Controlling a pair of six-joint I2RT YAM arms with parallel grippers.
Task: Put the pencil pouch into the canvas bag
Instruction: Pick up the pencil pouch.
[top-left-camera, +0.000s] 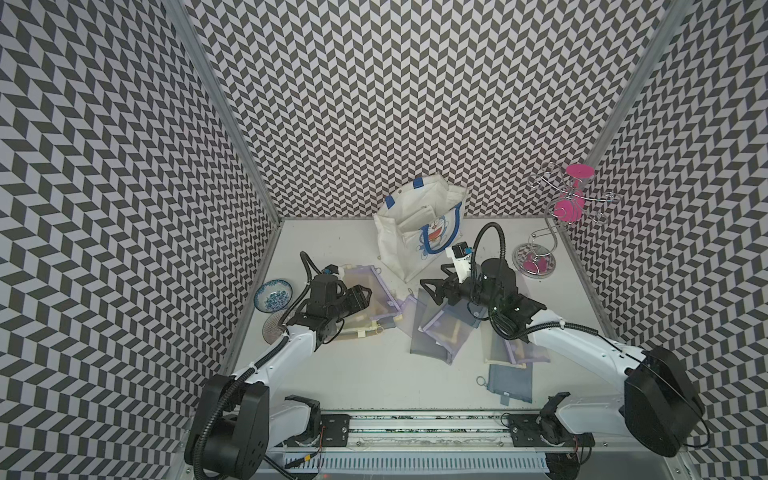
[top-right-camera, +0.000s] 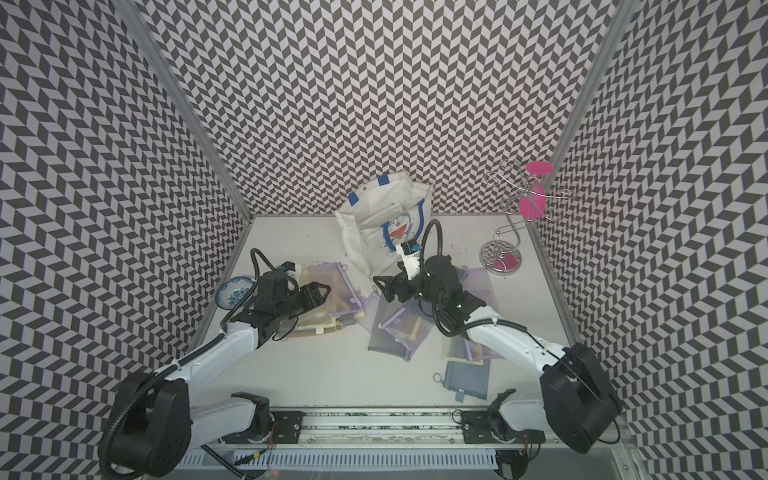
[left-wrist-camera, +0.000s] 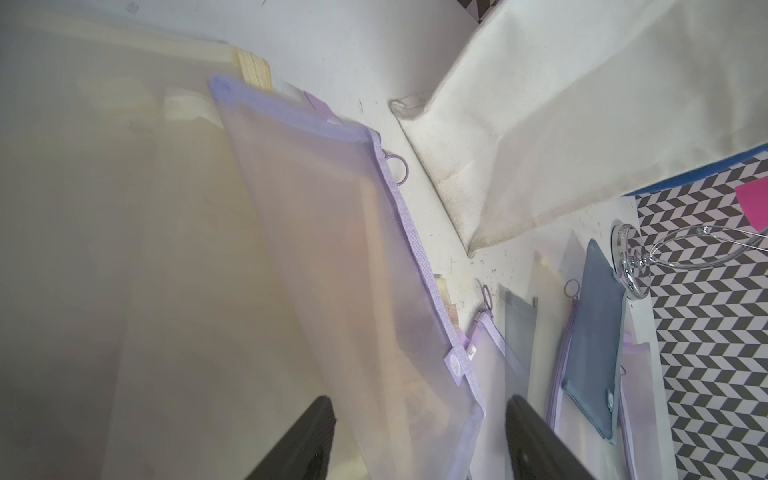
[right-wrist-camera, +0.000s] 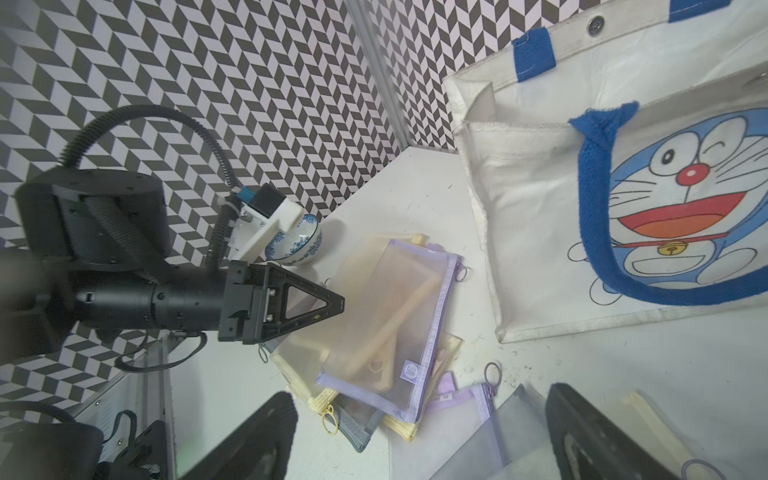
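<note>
Plainly, both jaws gape — label (right-wrist-camera: 411, 369) on the pencil pouch (right-wrist-camera: 399, 307) too small to read.

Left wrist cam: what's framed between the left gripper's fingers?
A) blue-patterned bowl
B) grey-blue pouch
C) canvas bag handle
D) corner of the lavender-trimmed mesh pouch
D: a corner of the lavender-trimmed mesh pouch lies between the parted fingers of the left gripper; the canvas bag is well beyond them.
</note>
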